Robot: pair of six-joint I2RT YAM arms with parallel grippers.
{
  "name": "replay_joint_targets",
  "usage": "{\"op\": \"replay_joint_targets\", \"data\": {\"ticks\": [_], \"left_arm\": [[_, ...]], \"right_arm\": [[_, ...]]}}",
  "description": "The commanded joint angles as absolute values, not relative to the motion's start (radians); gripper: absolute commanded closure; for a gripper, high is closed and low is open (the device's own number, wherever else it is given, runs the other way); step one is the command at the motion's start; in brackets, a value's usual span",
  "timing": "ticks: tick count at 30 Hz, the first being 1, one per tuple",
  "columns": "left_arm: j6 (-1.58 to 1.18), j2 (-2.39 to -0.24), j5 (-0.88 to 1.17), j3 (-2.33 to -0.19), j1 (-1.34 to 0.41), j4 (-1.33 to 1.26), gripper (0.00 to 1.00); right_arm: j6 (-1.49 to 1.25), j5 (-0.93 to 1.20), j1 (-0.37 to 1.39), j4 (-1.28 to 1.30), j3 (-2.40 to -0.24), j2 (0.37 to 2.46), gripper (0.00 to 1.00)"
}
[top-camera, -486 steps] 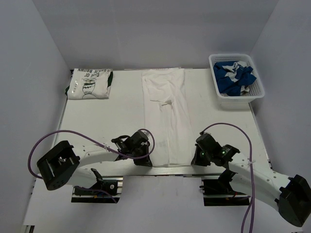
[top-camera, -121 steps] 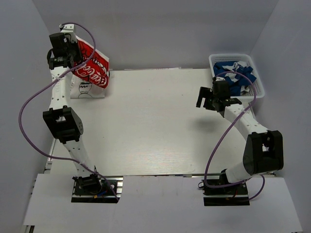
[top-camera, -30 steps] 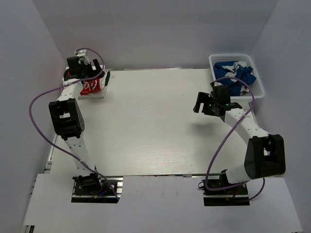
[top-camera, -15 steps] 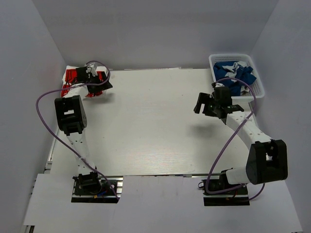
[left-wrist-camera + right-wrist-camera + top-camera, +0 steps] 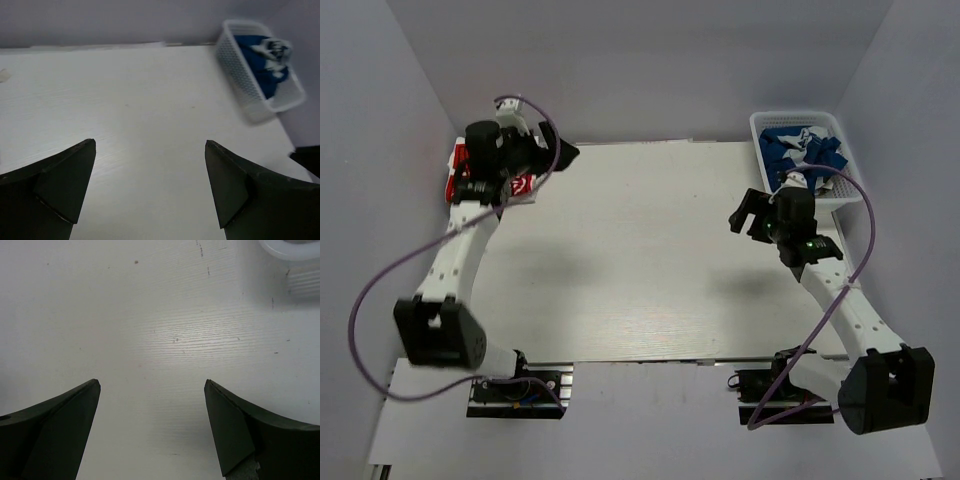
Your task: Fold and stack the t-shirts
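White wood-grain table (image 5: 640, 250): bears all items listed below; soft arm shadows lie across it.
Mesh basket (image 5: 239, 75): white plastic, standing at one far corner of the table; taken as the reference for every position here.
Royal blue t-shirt (image 5: 782, 152): crumpled inside the basket, white marks showing, unfolded.
T-shirt with red graphic (image 5: 456, 172): lies at the far corner opposite the basket, well apart from it. It is partly hidden under the left arm, so the fold cannot be judged, nor whether anything lies beneath it.
Left gripper (image 5: 150, 144): raised above the table just beside the red-graphic shirt, on its basket side, pointing across the table toward the basket. Fingers spread wide, nothing between them.
Right gripper (image 5: 151, 382): near the basket, off its near corner, above bare tabletop with the basket rim at the edge of its wrist view. Fingers spread wide, holding nothing.
Purple cable (image 5: 860, 205): arcs from the right arm across the basket's near wall.
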State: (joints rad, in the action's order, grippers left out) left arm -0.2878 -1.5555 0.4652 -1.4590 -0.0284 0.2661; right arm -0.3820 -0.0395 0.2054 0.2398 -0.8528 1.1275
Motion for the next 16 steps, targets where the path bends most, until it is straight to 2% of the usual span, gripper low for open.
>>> {"op": "replay_joint_targets", "data": {"ticks": [1, 7, 10, 16], "left_arm": [[-0.434, -1.306, 0.476, -1.158, -0.095, 0.196, 0.0], [-0.506, -1.059, 0.322, -0.911, -0.192, 0.277, 0.0], [-0.492, -1.014, 0.192, -0.9, -0.201, 0.36, 0.0], [-0.483, -0.977, 0.19, -0.858, -0.21, 0.357, 0.0]], "right_arm": [[-0.437, -0.081, 0.206, 0.238, -0.821, 1.06, 0.1], [-0.499, -0.072, 0.201, 0.21, -0.707, 0.95, 0.1], [-0.514, -0.045, 0.206, 0.15, -0.635, 0.907, 0.1], [-0.495, -0.025, 0.204, 0.049, -0.549, 0.792, 0.1]]}}
